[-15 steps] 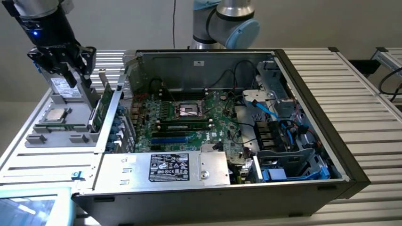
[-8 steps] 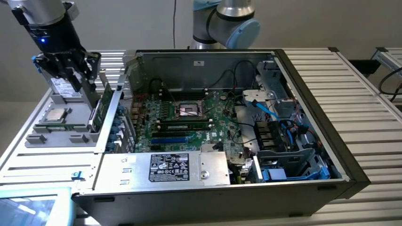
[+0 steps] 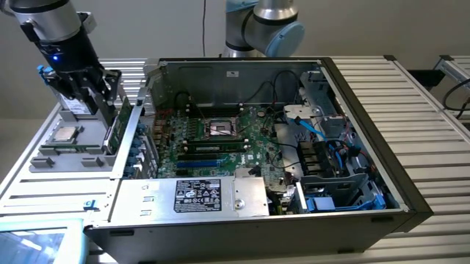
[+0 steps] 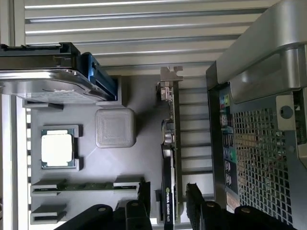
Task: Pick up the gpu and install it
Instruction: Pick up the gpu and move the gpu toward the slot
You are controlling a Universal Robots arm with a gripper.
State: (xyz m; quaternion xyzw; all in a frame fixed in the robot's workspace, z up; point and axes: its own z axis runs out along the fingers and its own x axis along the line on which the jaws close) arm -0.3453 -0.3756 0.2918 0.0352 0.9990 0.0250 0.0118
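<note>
The gpu (image 3: 122, 122) stands on edge in the grey parts tray (image 3: 52, 165), at the exterior view's left, right beside the open computer case (image 3: 367, 115). In the wrist view the gpu (image 4: 171, 143) shows edge-on, a thin green card with a black block and a silver bracket at its end. My gripper (image 3: 103, 107) hangs over it, open. The two black fingers (image 4: 143, 201) straddle the card's edge with a gap on each side, and nothing is held. Inside the case, the green motherboard (image 3: 213, 143) lies exposed.
The tray also holds a silver drive box (image 4: 43, 84), a processor chip (image 4: 57, 148) and a narrow memory stick (image 4: 86, 186). The case's perforated metal wall (image 4: 259, 134) stands close beside the gpu. A power supply (image 3: 198, 195) fills the case's near corner, with cables (image 3: 331, 148) at the exterior view's right.
</note>
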